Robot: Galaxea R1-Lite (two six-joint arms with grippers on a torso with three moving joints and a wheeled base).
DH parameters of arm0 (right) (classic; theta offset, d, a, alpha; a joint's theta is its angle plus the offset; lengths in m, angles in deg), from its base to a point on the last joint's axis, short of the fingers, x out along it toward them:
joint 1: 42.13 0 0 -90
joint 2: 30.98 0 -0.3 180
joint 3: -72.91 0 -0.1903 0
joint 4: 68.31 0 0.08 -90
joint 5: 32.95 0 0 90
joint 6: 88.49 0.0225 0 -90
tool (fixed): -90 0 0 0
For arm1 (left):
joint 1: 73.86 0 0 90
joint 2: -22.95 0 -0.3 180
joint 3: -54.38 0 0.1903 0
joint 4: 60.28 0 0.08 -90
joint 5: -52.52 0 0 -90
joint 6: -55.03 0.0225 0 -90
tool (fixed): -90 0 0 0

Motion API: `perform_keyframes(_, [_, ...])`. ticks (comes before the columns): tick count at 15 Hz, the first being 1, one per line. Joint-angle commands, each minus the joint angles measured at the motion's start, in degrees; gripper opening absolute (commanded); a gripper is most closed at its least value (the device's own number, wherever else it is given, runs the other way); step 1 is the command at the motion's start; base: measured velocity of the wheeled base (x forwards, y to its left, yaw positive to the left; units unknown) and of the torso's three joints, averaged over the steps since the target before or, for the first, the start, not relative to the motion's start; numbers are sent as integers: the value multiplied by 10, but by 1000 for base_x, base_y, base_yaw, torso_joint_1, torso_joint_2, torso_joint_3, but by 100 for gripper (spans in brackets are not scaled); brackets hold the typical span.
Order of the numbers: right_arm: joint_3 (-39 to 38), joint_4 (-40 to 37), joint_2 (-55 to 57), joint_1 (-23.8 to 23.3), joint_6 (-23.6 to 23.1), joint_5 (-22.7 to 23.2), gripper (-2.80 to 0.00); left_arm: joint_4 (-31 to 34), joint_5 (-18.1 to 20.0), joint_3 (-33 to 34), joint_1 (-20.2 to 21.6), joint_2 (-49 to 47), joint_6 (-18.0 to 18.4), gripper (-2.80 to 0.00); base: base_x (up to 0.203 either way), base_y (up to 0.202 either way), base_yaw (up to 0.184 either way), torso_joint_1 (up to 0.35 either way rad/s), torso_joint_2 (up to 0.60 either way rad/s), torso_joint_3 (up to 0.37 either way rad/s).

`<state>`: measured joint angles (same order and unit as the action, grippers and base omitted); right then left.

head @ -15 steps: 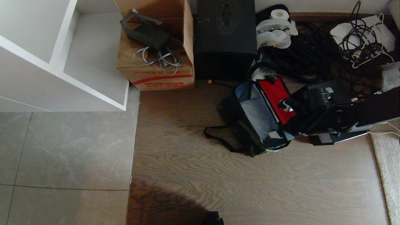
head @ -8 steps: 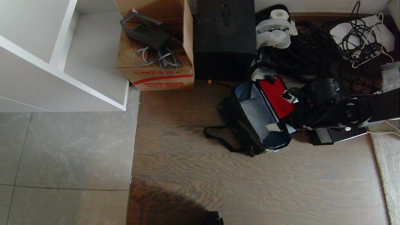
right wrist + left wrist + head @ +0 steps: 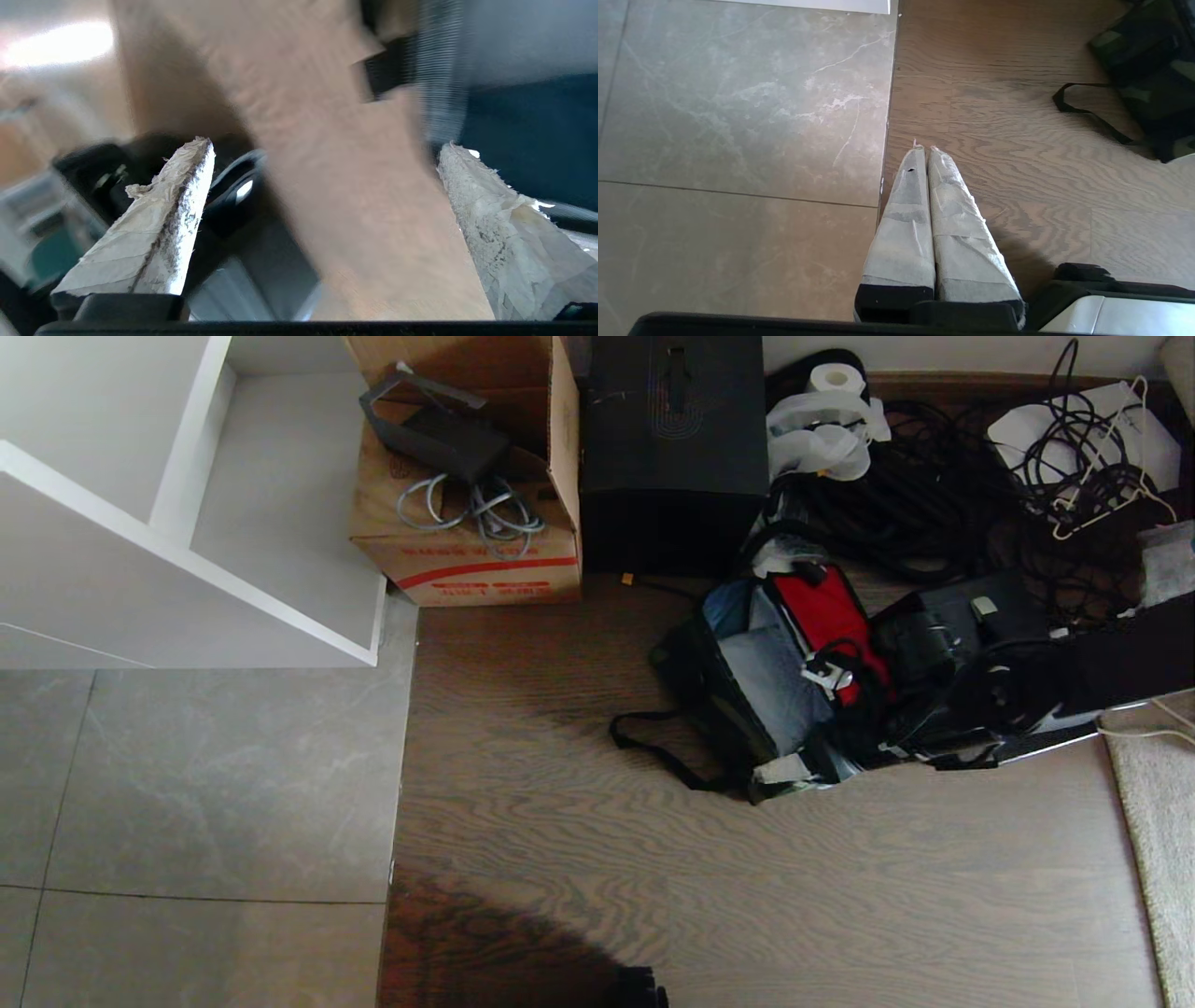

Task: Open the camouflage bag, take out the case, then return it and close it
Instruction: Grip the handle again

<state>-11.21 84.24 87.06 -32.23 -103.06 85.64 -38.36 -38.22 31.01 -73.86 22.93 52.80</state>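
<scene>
Since a second ago my right arm has swung its gripper [image 3: 810, 723] slightly up and toward me along the open bag [image 3: 747, 709], from the red flap lining [image 3: 826, 611] to the near end of the opening, and its fingers have spread wider. Working down from the biggest things: I see wood floor [image 3: 747, 896] under the work area, grey tile [image 3: 187, 784] to the left, and a white shelf unit [image 3: 187, 523] at far left. Against the back wall stand a cardboard carton [image 3: 467, 560] and a tall black box [image 3: 672, 448], with a tangle of black cables [image 3: 915, 495] to the right. On the wood, in front of the black box, the bag lies with its flap thrown back and its grey interior [image 3: 770, 681] showing; its black strap [image 3: 653, 747] trails toward the tile. Just right of the bag, touching the flap side, lies the case [image 3: 1004, 593], mostly hidden under my right arm. From the right wrist camera I see taped fingers [image 3: 154, 233] standing wide apart with nothing between them; the background there is blurred. My left gripper [image 3: 924, 149] hangs parked over the tile-wood seam, well apart from the bag, fingers pressed together on nothing.
</scene>
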Motion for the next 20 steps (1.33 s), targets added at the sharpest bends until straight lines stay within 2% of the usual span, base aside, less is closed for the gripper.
perform_keyframes(1, [22, 1, 44, 13, 1, 2, 0, 0, 0, 5, 0, 0, -1, -280, 0, 0, 0, 0, 0, 0])
perform_keyframes(3, [41, 1, 56, 15, 5, 0, 0, 0, 0, 5, 0, 0, -1, -280, 0, 0, 0, 0, 0, 0])
perform_keyframes(7, [132, -10, 79, 12, 35, -4, 0, 0, 0, 5, 0, 0, -1, -280, 0, 0, 0, 0, 0, 0])
perform_keyframes(12, [170, -7, 88, -1, 37, -5, 0, 0, 0, 5, 0, 0, -1, -280, 0, 0, 0, 0, 0, 0])
perform_keyframes(14, [171, -4, 120, 6, 36, -29, 0, 0, 0, 5, 0, 0, 0, -280, 0, 0, 0, 0, 0, 0])
perform_keyframes(16, [172, 5, 145, 20, 36, -82, 0, 0, 0, 5, 0, 0, 0, -280, 0, 0, 0, 0, 0, 0])
perform_keyframes(17, [173, 9, 149, 23, 37, -93, -280, 0, 0, 5, 0, 0, 0, -280, 0, 0, 0, 0, 0, 0])
perform_keyframes(20, [174, 23, 164, 36, 37, -111, -280, 0, 0, 5, 0, 0, -1, -280, 0, 0, 0, 0, 0, 0])
